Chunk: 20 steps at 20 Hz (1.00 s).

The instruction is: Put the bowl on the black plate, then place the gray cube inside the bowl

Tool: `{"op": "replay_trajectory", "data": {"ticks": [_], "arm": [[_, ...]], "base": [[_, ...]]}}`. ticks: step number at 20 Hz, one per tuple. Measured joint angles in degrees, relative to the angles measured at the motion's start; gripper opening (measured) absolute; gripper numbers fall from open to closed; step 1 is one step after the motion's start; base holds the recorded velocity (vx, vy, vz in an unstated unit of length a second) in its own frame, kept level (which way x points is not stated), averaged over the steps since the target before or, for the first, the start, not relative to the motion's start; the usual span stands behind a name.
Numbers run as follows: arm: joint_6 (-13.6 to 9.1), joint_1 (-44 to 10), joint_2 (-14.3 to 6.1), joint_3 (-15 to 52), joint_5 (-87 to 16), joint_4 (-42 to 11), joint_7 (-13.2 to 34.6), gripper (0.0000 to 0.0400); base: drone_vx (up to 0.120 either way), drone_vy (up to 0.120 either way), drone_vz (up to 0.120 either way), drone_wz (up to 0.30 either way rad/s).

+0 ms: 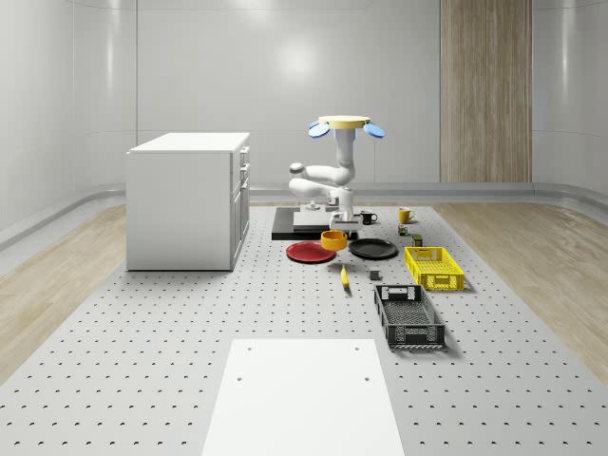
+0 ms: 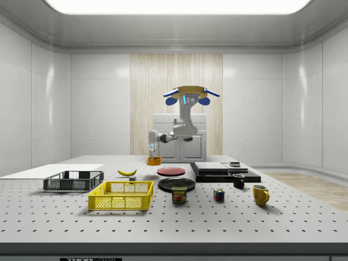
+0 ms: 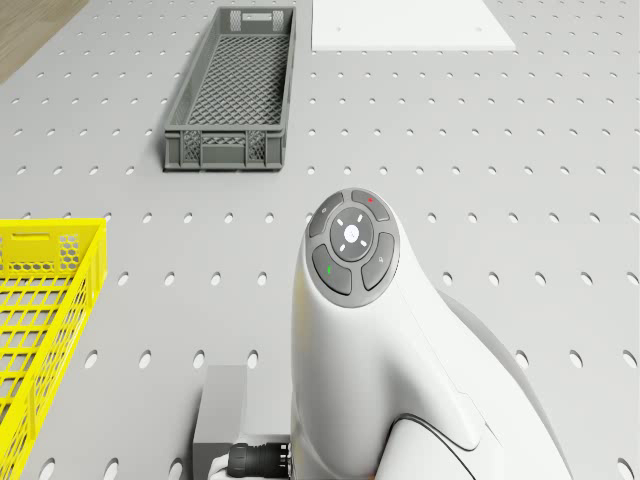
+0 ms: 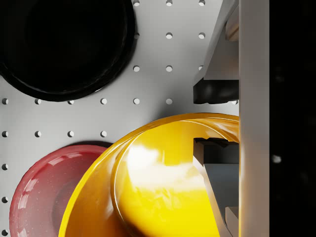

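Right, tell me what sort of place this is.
Probably a simulated robotics test room: a large perforated grey table with crates, plates and cups laid out, bare glossy wall panels, and a drone hovering with its arm reaching down to a yellow bowl.

Pale glossy wall panels (image 1: pixel 237 66) are enclosing the room, a wood-slat panel (image 1: pixel 484 90) standing at one o'clock, a white cabinet (image 1: pixel 188 199) sitting at nine o'clock, a ceiling light (image 2: pixel 174 5) glowing overhead.
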Motion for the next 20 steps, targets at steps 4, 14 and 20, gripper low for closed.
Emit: {"op": "replay_trajectory", "data": {"ticks": [4, 14, 20], "arm": [[0.10, -0.03, -0.11, 0.01, 0.05, 0.01, 0.02, 0.0100], [0.33, -0.10, -0.35, 0.03, 0.15, 0.02, 0.08, 0.0100], [0.44, -0.14, -0.48, 0.04, 0.20, 0.02, 0.10, 0.0100]], "base": [[-0.120, 0.120, 0.000, 0.000], [-0.120, 0.120, -0.052, 0.000], [-0.120, 0.120, -0.013, 0.000]]}}
